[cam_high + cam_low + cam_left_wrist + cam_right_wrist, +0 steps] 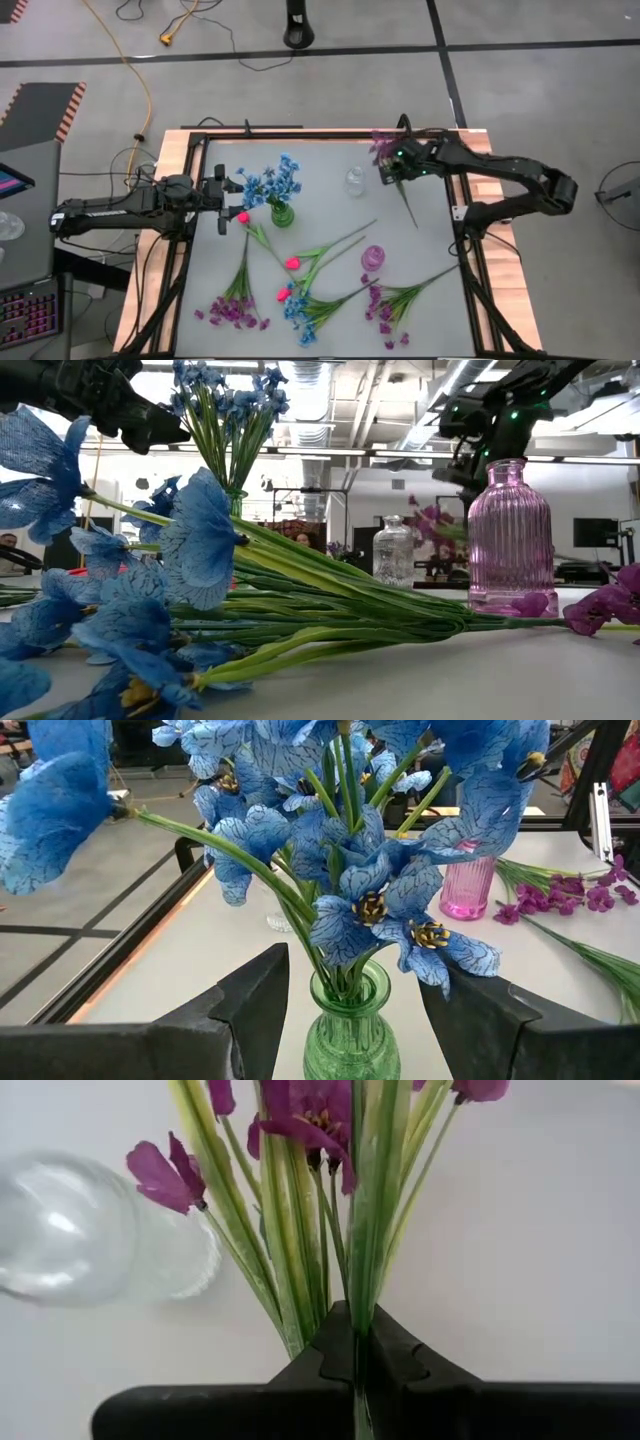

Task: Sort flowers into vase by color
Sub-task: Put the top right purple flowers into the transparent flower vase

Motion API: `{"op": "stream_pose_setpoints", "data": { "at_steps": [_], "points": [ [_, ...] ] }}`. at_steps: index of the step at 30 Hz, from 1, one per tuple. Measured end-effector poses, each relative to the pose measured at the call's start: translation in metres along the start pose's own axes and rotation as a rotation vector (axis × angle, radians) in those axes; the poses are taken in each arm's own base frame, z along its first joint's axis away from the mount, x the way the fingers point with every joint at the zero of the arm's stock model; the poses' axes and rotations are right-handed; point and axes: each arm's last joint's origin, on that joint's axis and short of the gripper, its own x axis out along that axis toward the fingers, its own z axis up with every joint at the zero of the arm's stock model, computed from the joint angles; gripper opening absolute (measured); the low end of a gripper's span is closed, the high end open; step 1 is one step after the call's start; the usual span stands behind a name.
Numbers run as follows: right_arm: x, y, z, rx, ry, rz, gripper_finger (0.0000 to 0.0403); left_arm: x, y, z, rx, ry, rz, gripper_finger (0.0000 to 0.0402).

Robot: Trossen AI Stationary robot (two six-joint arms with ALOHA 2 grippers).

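Observation:
My right gripper (392,172) is shut on a purple flower sprig (384,146) near the table's far right, beside a clear glass vase (355,181). A green vase (282,213) holds blue flowers (270,183). My left gripper (228,200) stands open just left of it, touching nothing. In the left wrist view, its fingers frame the green vase (350,1035). A pink vase (372,258) stands nearer the front. Pink-red buds (291,263), purple sprigs (235,310) and a blue sprig (300,312) lie flat on the table. My right gripper pinches the purple sprig's bundle of green stems (357,1325) between its two fingers, a little below the blossoms. The fingers slant down from the table's right side. The blossoms stand beyond the fingertips, and the long stem (408,205) trails toward the near side. Whether its end touches the table does not show.
A black frame (300,133) edges the grey tabletop. Another purple sprig (390,305) lies at the front right. A pink-red bud's green stem lies between the clear vase and the pink vase. Cables run over the floor beyond the far edge.

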Motion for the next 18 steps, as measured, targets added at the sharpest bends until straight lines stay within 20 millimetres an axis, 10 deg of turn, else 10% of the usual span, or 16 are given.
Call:
{"op": "stream_pose_setpoints", "data": {
  "at_steps": [18],
  "points": [
    [-0.051, 0.004, 0.031, -0.019, -0.435, 0.287, 0.0031, 0.0, 0.0, 0.0, 0.0, 0.0, 0.0, 0.0209]
  ]
}}
